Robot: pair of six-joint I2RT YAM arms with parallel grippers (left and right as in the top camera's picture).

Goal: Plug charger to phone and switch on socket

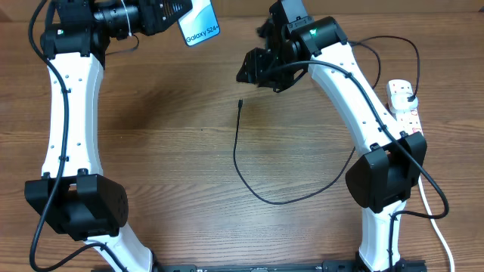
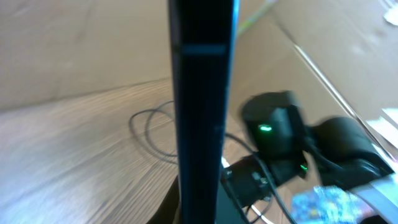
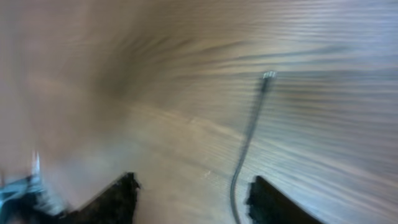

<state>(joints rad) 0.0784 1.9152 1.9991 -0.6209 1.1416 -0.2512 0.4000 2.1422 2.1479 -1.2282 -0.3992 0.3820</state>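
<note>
The phone (image 2: 202, 112) is sitting edge-on, clamped in the left gripper (image 1: 178, 20) near the bench's far edge. The right gripper (image 3: 194, 198) (jaws apart) is hovering over the charger (image 3: 249, 134); pinching just behind its connector tip is looking wisest.

The right gripper (image 3: 193, 185), fingers spread, hangs over the charger (image 3: 249, 134).

The charger (image 1: 236, 151) lies in the middle of the worktop (image 1: 174, 151). The socket (image 1: 404, 106) lies at its right edge. The phone (image 1: 200, 30) is at the back, just left of centre, in the left gripper (image 1: 180, 21).
</note>
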